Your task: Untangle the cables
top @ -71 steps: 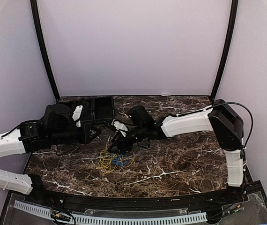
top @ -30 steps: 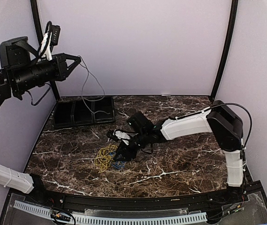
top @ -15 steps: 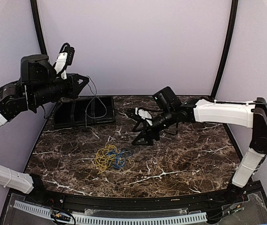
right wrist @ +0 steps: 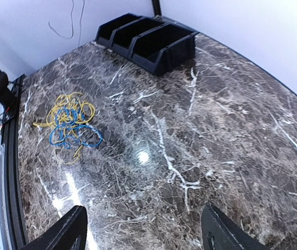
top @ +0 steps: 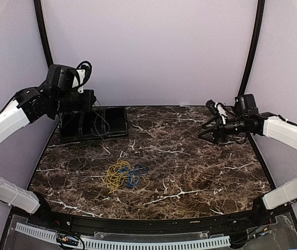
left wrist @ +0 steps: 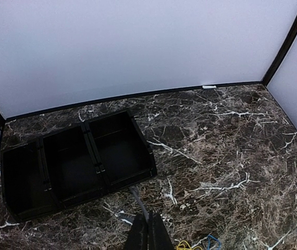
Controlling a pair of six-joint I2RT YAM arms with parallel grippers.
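Pinch limp, light yellow cable's (top: pixel 114 175) outer loop; right pincer (top: pixel 203 131) apart, left pincer (left wrist: pixel 146 217) clamped on grey cord (left wrist: pixel 137 198).

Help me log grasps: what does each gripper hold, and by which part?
Left gripper pinches a thin grey cord at its upper part, the rest dangling; right gripper open, empty.

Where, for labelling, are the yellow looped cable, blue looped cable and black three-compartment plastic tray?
yellow looped cable (top: pixel 115 175), top external view, bundle middle
blue looped cable (top: pixel 132 178), top external view, bundle middle
black three-compartment plastic tray (left wrist: pixel 130 178), left wrist view, front wall
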